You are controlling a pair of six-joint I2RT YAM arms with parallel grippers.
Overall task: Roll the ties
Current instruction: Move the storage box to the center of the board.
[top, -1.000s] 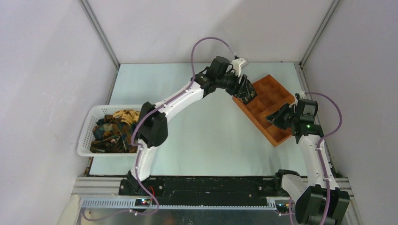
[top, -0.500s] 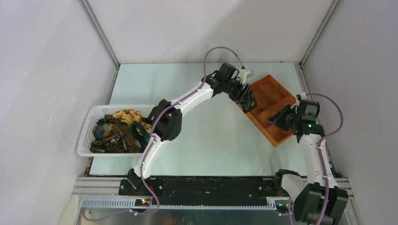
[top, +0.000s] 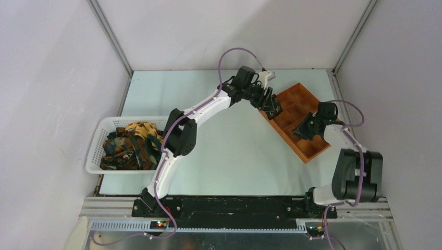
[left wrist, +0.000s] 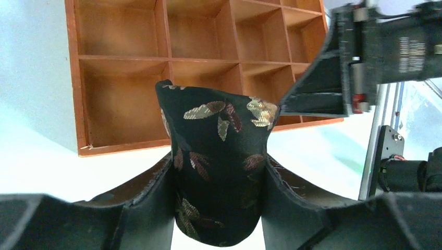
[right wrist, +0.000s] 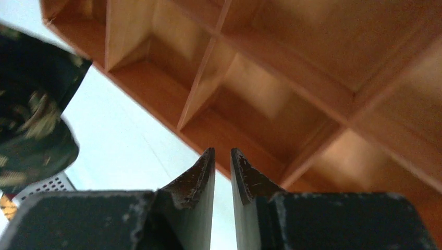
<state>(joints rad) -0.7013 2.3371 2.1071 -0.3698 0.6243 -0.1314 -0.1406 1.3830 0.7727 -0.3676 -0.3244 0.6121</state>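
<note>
Rolled tie (left wrist: 219,130) | top: left fingers (top: 272,108) hold it at far end of tray (top: 307,151), right fingers (top: 302,130) have swung in over tray | left wrist: tie clamped above corner compartment, placing looks imminent | right wrist: fingers newly parted a crack, empty.

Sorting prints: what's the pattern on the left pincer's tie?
The tie is black with gold-brown leaves; left wrist view.
</note>
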